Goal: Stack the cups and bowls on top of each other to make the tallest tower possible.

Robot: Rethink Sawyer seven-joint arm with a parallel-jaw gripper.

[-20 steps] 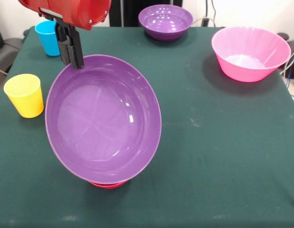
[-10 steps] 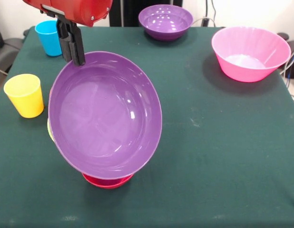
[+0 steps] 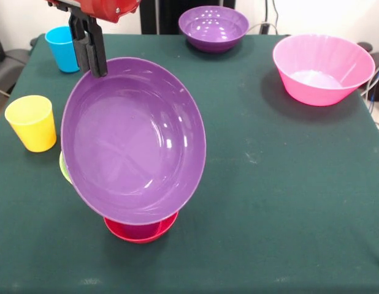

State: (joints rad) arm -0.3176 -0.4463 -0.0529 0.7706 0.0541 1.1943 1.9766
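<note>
My gripper [image 3: 94, 66] hangs at the upper left, shut on the far rim of a big purple bowl [image 3: 134, 141]. The bowl is off the table and tilted, its inside facing the camera. Under its near edge a small red bowl [image 3: 119, 231] rests on the cloth, mostly hidden. A sliver of lime green bowl [image 3: 64, 166] peeks out past the purple bowl's left side. To the left stands a yellow cup [image 3: 31, 122], with a blue cup [image 3: 62, 48] at the far left corner.
A smaller purple bowl [image 3: 213, 27] sits at the far edge, centre. A big pink bowl [image 3: 323, 67] stands at the far right. The table [image 3: 281, 202] is covered in dark green cloth.
The gripper has risen with the big purple bowl. More of the red bowl shows beneath it, and the lime green sliver has come into sight at the left.
</note>
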